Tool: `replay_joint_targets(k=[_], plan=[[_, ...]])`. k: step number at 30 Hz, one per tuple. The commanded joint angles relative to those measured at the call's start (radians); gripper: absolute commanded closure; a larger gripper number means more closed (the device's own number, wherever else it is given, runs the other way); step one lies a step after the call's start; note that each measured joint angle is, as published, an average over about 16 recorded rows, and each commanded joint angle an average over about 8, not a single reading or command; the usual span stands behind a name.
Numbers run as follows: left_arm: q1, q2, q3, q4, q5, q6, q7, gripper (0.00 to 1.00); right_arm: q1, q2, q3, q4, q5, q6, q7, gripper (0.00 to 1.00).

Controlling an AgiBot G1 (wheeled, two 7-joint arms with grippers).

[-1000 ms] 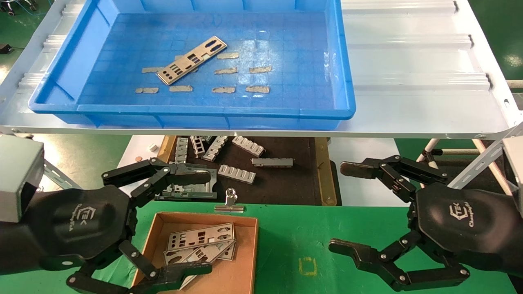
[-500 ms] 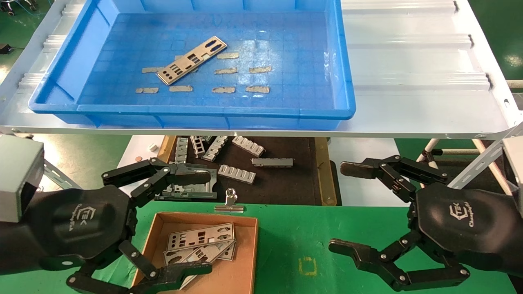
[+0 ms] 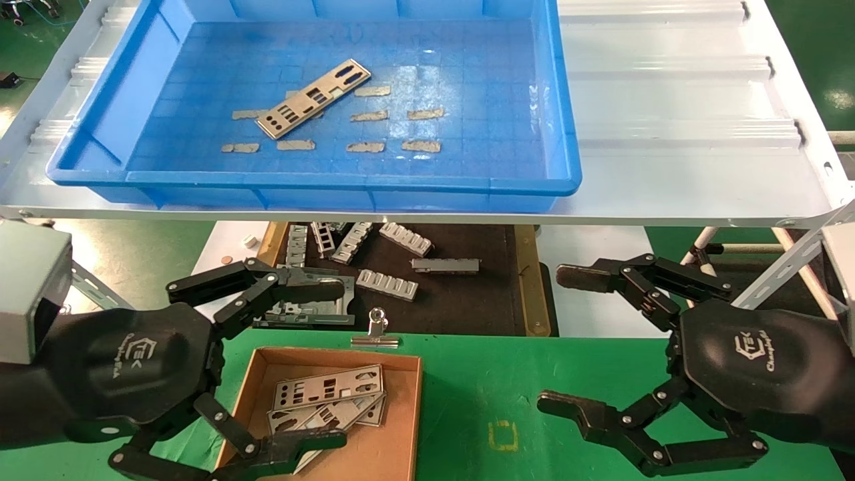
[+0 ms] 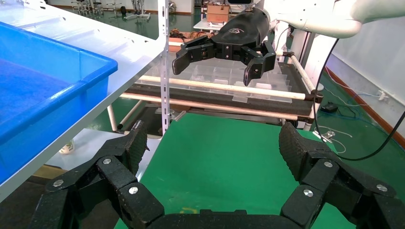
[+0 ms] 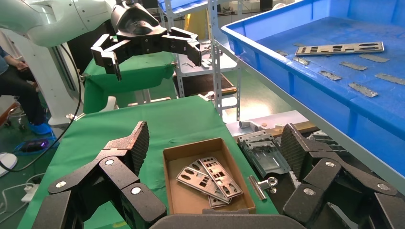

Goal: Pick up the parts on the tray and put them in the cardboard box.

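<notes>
Nothing differs vs the frames 1.0 s and 0.5 s back: both arms, the parts and the box sit where they were. L gripper (image 3: 294,361) hangs over the near-left corner of the green worktop (image 3: 534,381), fingers spread wide, holding nothing; its far finger sits over the worktop's far edge, its near finger crosses the near-left corner of the cardboard box (image 3: 401,427). The box lies on the green top left of centre, close to the far edge, w/ a few parts (image 3: 327,387) stacked flat inside, overlapping; its near-right corner is bare floor. A silver binder clip (image 3: 376,332) lies on the far edge just beyond the box. Up on the white shelf sheet (image 3: 668,167), the tray (image 3: 334,180) holds one remaining part (image 3: 312,99), lying diagonally, left of the tray's centre, resting among beige tape strips (image 3: 364,117); the tray's right half is open blue floor. Under the shelf, beyond the worktop's far edge, grey brackets (image 3: 387,284) are scattered on a dark mat (image 3: 467,300). A small yellow square mark (image 3: 502,435) sits mid-worktop; green surface between box and R gripper is open. R gripper (image 3: 568,341) hovers over the near-right part of the worktop, fingers wide apart, nothing in them; shelf frame struts stand close to it at the far-right corner.
</notes>
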Motion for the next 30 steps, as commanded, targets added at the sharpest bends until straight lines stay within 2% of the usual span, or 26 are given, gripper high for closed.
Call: replay_joint_targets(k=[1,30], plan=[[0.000,0.000,0.000,0.000,0.000,0.000,0.000,0.00,0.000,0.000,0.000,0.000,0.000,0.000,0.000,0.00],[0.000,0.000,0.000,0.000,0.000,0.000,0.000,0.00,0.000,0.000,0.000,0.000,0.000,0.000,0.000,0.00]])
